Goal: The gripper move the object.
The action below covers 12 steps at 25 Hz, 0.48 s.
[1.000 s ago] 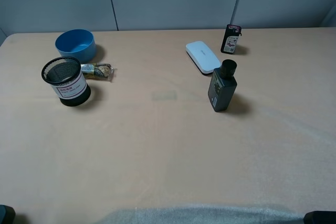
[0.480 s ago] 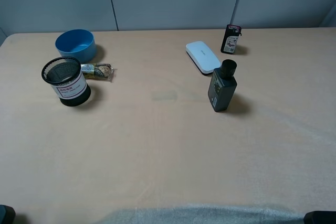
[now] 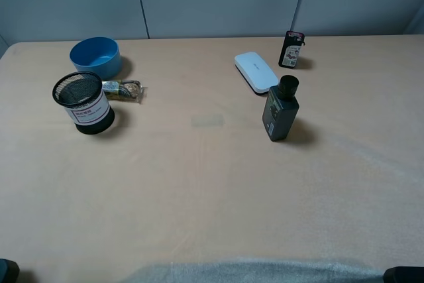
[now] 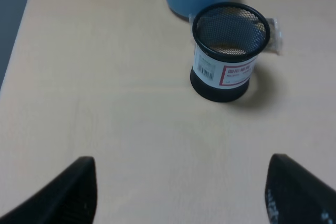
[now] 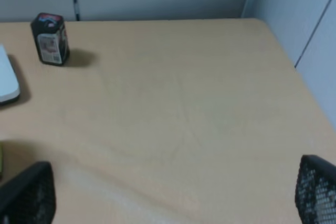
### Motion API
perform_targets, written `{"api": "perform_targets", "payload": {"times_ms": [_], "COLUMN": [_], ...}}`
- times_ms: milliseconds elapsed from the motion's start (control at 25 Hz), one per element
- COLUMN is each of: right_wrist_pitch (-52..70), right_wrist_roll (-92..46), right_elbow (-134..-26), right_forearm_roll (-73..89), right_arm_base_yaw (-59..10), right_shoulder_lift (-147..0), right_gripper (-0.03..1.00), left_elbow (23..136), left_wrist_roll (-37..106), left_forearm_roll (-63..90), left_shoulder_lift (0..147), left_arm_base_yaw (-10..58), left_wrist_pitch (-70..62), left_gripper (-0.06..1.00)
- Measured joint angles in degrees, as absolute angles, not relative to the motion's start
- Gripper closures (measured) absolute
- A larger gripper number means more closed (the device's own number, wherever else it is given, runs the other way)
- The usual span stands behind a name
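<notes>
The white flat rounded device (image 3: 256, 71) lies on the tan table at the back right, just behind the dark grey bottle (image 3: 280, 109). Its edge shows in the right wrist view (image 5: 7, 82). My left gripper (image 4: 181, 195) is open and empty over the table's near left, with its two dark fingers (image 4: 68, 192) spread wide. My right gripper (image 5: 173, 195) is open and empty over the table's near right, far from the device. In the exterior view only the arms' tips (image 3: 404, 275) show at the bottom corners.
A small black upright packet (image 3: 291, 49) stands behind the device. A black mesh cup (image 3: 84, 103), a blue bowl (image 3: 95, 56) and a wrapped snack (image 3: 123, 89) sit at the left. A grey cloth (image 3: 252, 272) lies at the front edge.
</notes>
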<state>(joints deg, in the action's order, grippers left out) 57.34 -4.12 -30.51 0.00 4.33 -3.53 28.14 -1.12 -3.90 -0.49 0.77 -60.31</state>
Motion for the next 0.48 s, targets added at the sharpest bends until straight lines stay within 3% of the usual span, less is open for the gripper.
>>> {"api": "perform_targets", "payload": {"times_ms": [480], "right_wrist_pitch": [58.65], "right_wrist_roll": [-5.58], "right_elbow": [-28.62], "right_forearm_roll": [0.0], "right_arm_base_yaw": [4.25], "right_shoulder_lift": [0.09], "right_gripper": [0.27], "left_elbow": [28.14], "left_wrist_roll": [-1.12], "left_forearm_roll": [-3.9], "left_shoulder_lift": [-0.49], "left_arm_base_yaw": [0.77], "left_wrist_pitch": [-60.31], "left_gripper": [0.21]}}
